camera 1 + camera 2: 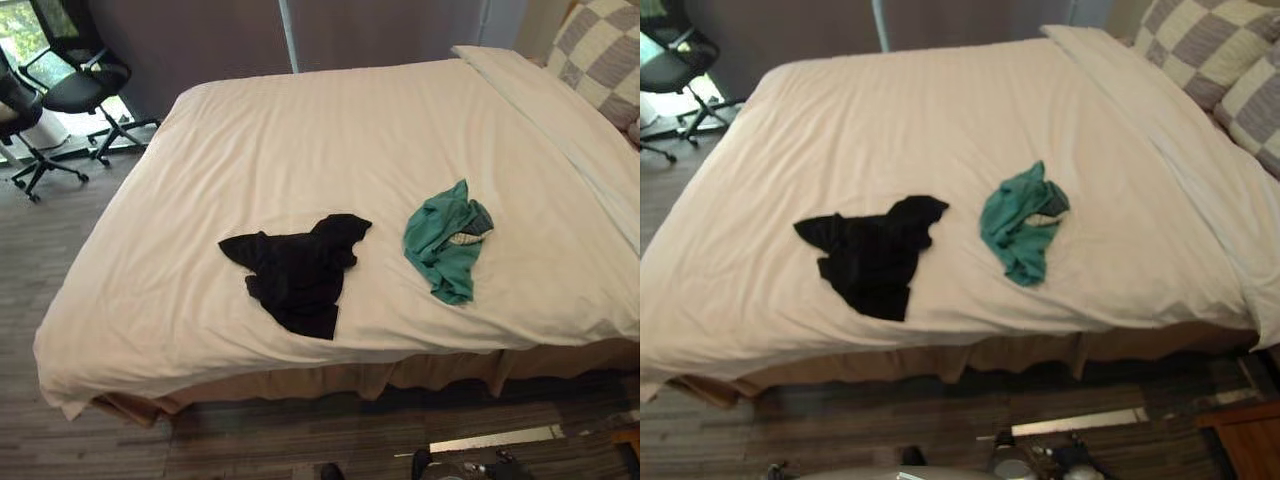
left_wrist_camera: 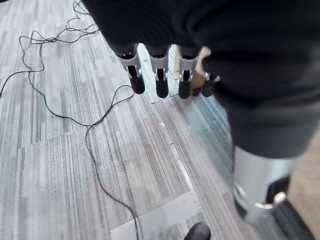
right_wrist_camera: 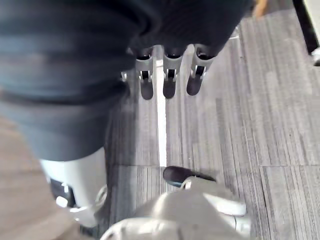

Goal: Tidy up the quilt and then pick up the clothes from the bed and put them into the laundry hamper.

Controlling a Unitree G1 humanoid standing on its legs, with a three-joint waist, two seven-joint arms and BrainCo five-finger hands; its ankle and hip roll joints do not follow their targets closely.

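Meanwhile both hands' fingers (image 2: pixel 161 75) (image 3: pixel 169 75) hang relaxed, empty, away from the bed's clothes (image 1: pixel 300 268).

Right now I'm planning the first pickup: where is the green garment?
In the left eye view the green garment lies crumpled on the white quilt, right of the black garment, near the bed's front edge.

A cream quilt (image 1: pixel 300 140) lies smooth across the bed. A black garment (image 1: pixel 297 270) sits crumpled near its near edge, a green garment (image 1: pixel 447 240) just right of it. Two office chairs (image 1: pixel 70 85) stand far left; a checked pillow (image 1: pixel 603 50) far right.
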